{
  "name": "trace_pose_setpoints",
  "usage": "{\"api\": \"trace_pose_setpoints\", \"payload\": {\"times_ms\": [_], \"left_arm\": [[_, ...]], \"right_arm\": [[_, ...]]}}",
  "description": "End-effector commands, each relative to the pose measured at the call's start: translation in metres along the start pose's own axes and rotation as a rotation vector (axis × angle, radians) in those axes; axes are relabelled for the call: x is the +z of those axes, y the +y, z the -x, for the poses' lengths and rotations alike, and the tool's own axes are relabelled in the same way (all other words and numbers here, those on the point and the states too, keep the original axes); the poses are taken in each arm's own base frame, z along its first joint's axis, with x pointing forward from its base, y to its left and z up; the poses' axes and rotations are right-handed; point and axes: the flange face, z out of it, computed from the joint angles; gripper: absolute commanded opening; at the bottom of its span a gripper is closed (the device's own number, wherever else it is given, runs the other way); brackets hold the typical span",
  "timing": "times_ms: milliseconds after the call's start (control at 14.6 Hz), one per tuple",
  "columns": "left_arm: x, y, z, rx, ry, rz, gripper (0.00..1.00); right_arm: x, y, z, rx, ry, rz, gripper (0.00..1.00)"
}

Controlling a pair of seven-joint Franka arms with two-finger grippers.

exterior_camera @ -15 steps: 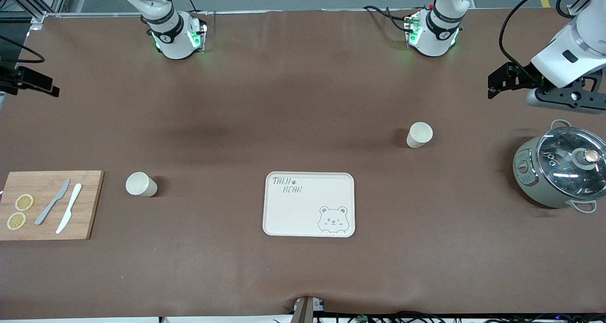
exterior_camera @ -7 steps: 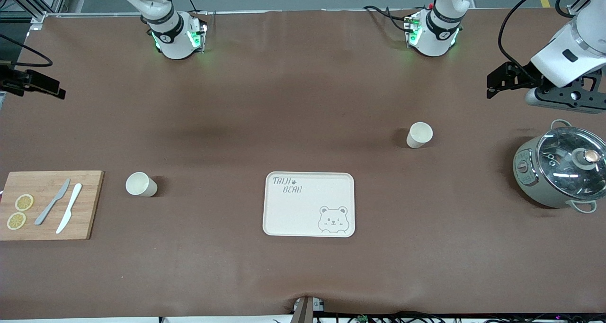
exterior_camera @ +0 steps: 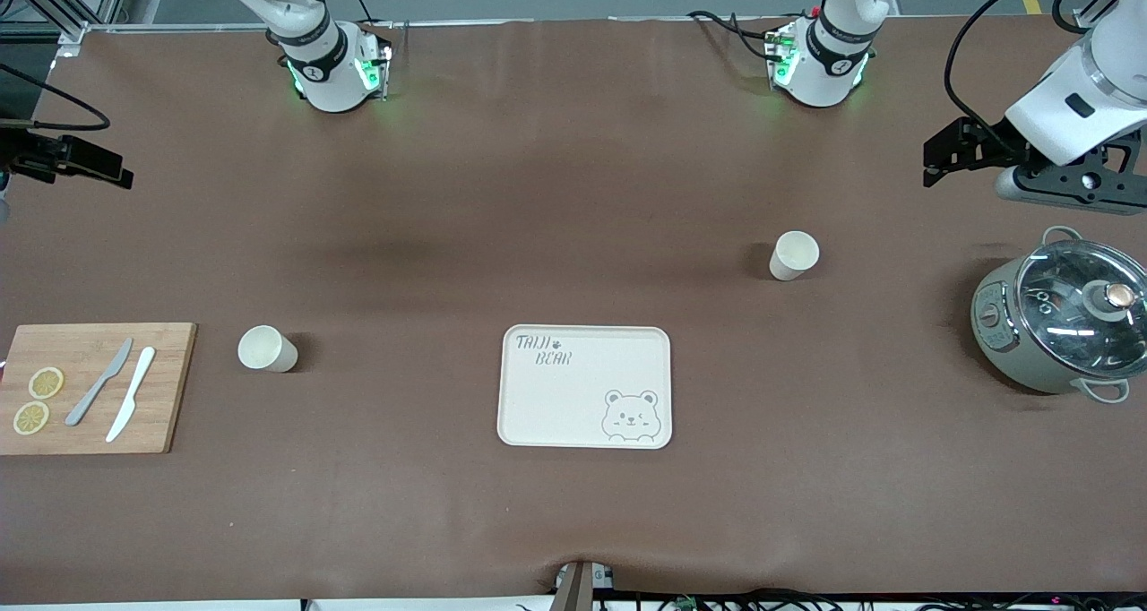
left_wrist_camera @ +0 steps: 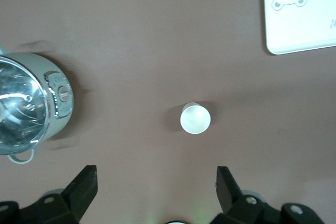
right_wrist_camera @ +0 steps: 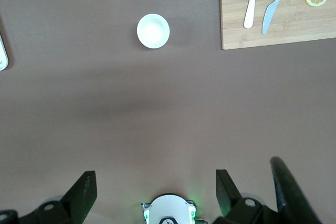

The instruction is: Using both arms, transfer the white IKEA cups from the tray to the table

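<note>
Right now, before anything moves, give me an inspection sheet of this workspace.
Surface: brown table cover, flat.
Job's things: one white cup stands toward the left arm's end; the other white cup stands beside the cutting board. Both upright, off the tray.
Clutter: two knives and two lemon slices on the board; lidded pot.
Grippers: left claw open, over bare table near its cup; right claw open, over bare table, holding nothing.
Cables: black cables hang at the left arm; more along the table's near edge.
Surroundings: grey floor with a yellow stripe beyond the far edge, metal frame at the far left corner.
</note>
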Motion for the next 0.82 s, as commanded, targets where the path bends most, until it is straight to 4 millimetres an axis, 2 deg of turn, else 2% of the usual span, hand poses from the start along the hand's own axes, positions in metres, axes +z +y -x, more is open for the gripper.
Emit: {"api": "trace_pose_setpoints", "payload": {"times_ms": [0, 756], "left_arm": [[-0.0045, -0.0014, 0.0014, 0.008, 0.0, -0.036, 1.0], [-0.0039, -0.0014, 0.0007, 0.006, 0.0, -0.036, 1.0]], "right_arm": [[-0.0084, 0.0014, 0.0061, 0.018, 0.027, -0.001, 1.0], [-0.0103, -0.0032, 0.0057, 0.017, 0.03, -0.004, 1.0]]}}
